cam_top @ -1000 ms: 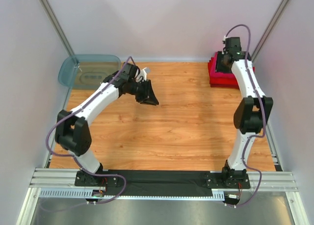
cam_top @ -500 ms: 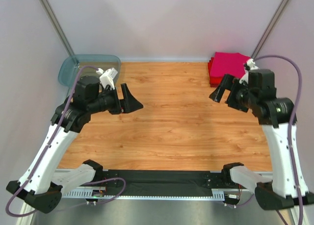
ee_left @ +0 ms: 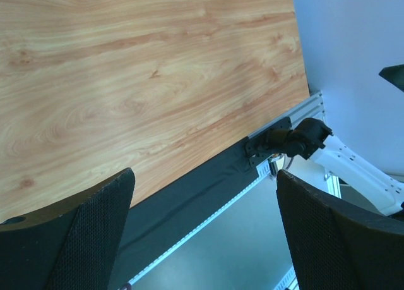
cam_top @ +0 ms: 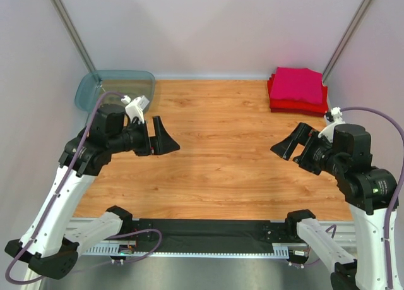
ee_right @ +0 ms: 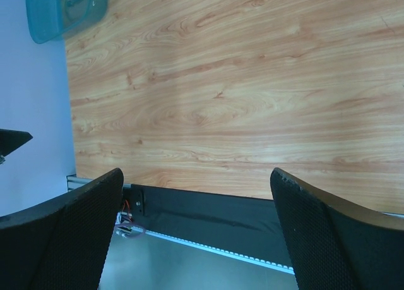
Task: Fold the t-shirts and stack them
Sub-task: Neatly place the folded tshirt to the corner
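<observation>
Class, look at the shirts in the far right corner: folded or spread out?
Folded. The shirts lie in a neat rectangular stack, pink above red.

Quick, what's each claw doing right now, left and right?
Left claw: open, holding nothing.
Right claw: open, holding nothing.

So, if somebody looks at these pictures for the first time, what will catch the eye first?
The neat stack of t-shirts in the far right corner of the table, magenta-pink on top of red. Next, the left gripper and right gripper, both open and empty, hover over bare wood facing each other; a blue-grey tub sits far left.
</observation>
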### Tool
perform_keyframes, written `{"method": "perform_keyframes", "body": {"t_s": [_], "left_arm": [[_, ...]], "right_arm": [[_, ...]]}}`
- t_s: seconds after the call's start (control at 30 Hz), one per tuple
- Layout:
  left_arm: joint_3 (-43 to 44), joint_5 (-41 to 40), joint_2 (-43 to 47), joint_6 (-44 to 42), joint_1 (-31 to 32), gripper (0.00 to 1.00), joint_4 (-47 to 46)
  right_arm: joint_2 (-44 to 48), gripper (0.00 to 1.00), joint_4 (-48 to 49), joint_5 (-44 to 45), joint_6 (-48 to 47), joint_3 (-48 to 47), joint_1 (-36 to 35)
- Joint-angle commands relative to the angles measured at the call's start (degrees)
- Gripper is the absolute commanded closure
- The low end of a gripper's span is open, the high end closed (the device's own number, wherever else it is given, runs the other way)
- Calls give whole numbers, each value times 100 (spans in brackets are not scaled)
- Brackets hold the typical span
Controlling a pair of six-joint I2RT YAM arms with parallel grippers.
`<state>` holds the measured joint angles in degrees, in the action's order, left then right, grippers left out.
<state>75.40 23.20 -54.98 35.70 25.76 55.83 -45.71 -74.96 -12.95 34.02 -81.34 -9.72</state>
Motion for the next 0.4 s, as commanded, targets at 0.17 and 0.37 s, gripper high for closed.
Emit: {"method": "perform_keyframes", "body": {"t_s": [0.17, 0.37], "left_arm": [[300, 106, 172, -213, 8, 1, 112], [450, -35, 155, -274, 8, 1, 200]], "right_arm": [[36, 0, 218, -234, 157, 48, -4], [-43, 0, 289, -296, 122, 39, -4]]}}
